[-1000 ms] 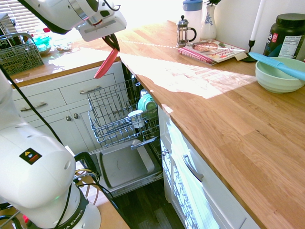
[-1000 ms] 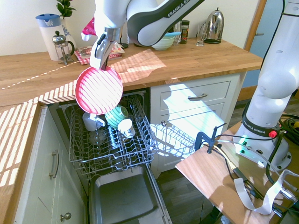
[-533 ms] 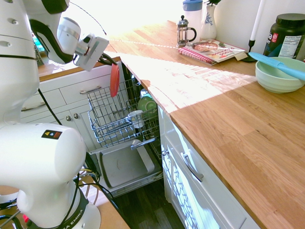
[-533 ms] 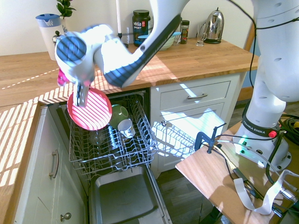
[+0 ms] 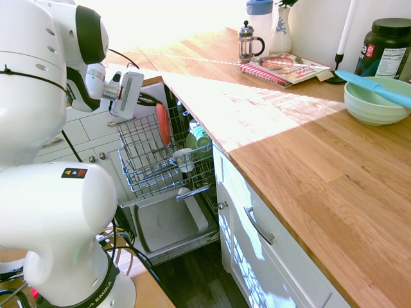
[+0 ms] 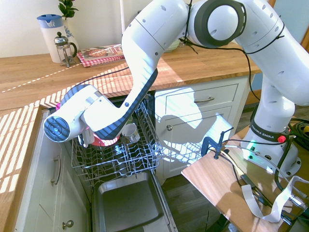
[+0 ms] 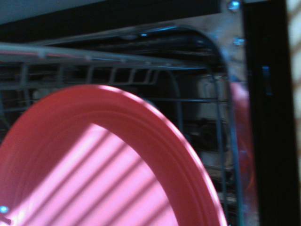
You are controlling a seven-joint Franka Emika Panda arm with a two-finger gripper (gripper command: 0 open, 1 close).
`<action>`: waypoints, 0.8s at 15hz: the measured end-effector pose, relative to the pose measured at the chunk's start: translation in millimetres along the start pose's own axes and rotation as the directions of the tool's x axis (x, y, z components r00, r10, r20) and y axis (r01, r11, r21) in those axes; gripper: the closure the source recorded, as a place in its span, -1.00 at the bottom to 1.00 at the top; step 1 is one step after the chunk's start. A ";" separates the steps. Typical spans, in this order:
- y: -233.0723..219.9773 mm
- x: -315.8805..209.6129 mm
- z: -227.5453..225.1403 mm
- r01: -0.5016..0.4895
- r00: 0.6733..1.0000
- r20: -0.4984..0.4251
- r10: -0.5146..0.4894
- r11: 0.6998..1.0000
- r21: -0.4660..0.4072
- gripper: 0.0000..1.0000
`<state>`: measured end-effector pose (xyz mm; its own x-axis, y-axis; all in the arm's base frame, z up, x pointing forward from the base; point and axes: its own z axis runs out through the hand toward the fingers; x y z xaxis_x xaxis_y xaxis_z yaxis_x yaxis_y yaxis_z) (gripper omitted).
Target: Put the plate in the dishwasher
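The pink-red plate [image 5: 164, 124] stands on edge, its lower part down among the wires of the dishwasher's grey pulled-out rack [image 5: 146, 168]. My gripper [image 5: 154, 102] is at the plate's top rim, shut on it, coming in from the left. In the second exterior view my arm covers only the back left part of the rack [image 6: 126, 155], and only a sliver of the plate [image 6: 100, 141] shows under the wrist. The wrist view is filled by the plate [image 7: 94, 179], with rack wire [image 7: 141, 61] behind it. The dishwasher's door [image 5: 168, 223] lies open below.
Teal-green cups [image 5: 198, 137] and a white cup [image 5: 182, 158] sit in the rack right of the plate. White drawers [image 5: 61, 138] lie behind my arm. On the wooden counter [image 5: 302, 160] stand a pale green bowl [image 5: 374, 102] and a French press [image 5: 248, 42].
My arm swung down and towards the rack, carrying the plate from above the counter edge into the rack. The plate turned from tilted to upright.
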<state>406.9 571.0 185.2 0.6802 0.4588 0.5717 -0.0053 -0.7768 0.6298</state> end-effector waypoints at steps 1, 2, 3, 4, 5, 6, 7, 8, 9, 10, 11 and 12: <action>-7.4 -2.4 5.1 0.005 1.000 0.028 -0.006 1.000 0.023 1.00; -14.3 -4.8 11.0 0.011 0.999 0.052 -0.013 0.999 0.039 -1.00; -19.3 -6.6 17.1 0.014 0.996 0.083 -0.018 0.998 0.055 -1.00; -21.0 -4.0 21.6 0.017 0.993 0.113 -0.026 0.997 0.076 -1.00; -18.8 4.0 24.3 0.014 0.989 0.148 -0.029 0.995 0.101 -1.00; -14.9 12.8 27.6 0.007 0.981 0.190 -0.032 0.991 0.132 -1.00; -9.9 22.2 31.8 -0.003 0.972 0.233 -0.035 0.987 0.163 -1.00; -5.1 31.2 36.0 -0.013 0.961 0.273 -0.042 0.980 0.199 -1.00; -0.5 40.2 39.5 -0.029 0.948 0.313 -0.050 0.970 0.243 -1.00; 4.6 49.8 40.6 -0.050 0.935 0.351 -0.058 0.955 0.291 -1.00; 12.3 60.4 40.5 -0.071 0.921 0.383 -0.069 0.939 0.338 -1.00; 22.0 71.0 38.2 -0.095 0.907 0.414 -0.078 0.919 0.383 -1.00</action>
<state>483.2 570.0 219.5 0.9207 0.2986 0.2515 0.2111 -0.9227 0.3225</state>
